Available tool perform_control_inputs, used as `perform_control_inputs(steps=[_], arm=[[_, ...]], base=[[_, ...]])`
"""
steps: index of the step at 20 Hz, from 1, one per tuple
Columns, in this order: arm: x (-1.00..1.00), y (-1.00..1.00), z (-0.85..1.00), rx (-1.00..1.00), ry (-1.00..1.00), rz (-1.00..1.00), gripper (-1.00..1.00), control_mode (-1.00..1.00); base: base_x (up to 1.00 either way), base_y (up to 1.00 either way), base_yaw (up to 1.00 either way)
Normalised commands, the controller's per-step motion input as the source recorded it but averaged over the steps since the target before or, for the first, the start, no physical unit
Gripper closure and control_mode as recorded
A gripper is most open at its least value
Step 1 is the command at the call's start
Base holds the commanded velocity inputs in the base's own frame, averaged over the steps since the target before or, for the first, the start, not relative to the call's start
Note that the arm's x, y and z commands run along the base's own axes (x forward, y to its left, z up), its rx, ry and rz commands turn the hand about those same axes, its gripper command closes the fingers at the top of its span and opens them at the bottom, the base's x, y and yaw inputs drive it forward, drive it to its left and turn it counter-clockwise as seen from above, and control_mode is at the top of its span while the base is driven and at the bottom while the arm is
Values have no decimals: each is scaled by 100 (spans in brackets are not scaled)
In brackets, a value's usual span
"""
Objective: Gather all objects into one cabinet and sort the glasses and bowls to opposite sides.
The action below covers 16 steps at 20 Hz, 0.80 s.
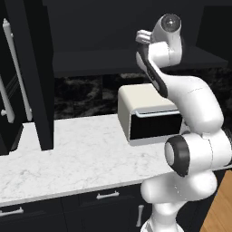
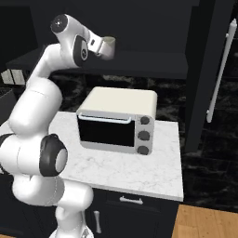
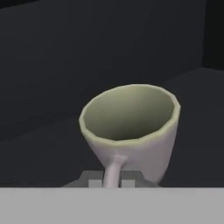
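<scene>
Pinching the loop handle of a cream mug (image 3: pixel 131 131), the gripper (image 3: pixel 111 183) has its jaws drawn nearly together, the handle running down between the two small fingertips at the bottom of the hand view. That hold looks thin: the handle is a narrow, smooth loop, so the mug could swivel about it if the arm swings fast.

The mug itself reads as stiff, light and glazed, probably breakable if it strikes the shelf hard. Its wall flares upward, so a pinch across the body would tend to slide; the handle or the rim is the better place to take it.

In the hand view the mouth faces up and toward the camera, showing the greenish inside, and the handle points back at the hand. The long axis runs from base to rim, tipped a little rather than plumb. Whether the base touches the shelf or hangs just above it cannot be told.

From the right base view the mug (image 2: pixel 109 45) sits at the tip of the raised arm, inside the dark upper cabinet (image 2: pixel 139 65), above its shelf board and above the white toaster oven (image 2: pixel 122 116) on the marble counter (image 2: pixel 153 172). The left base view places the hand (image 1: pixel 144 37) high over the same toaster oven.
</scene>
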Motion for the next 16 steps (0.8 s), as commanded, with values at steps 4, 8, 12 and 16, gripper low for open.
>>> perform_control_inputs(steps=[4,8,12,16], arm=[[-100,0,-6,13,-18,4,100,-100],[-100,17,6,13,-9,17,100,-100],[-100,28,4,4,-4,16,100,-100],[-100,26,2,0,-4,10,100,-100]], base=[[0,0,0],[0,0,0],[0,0,0],[0,0,0]])
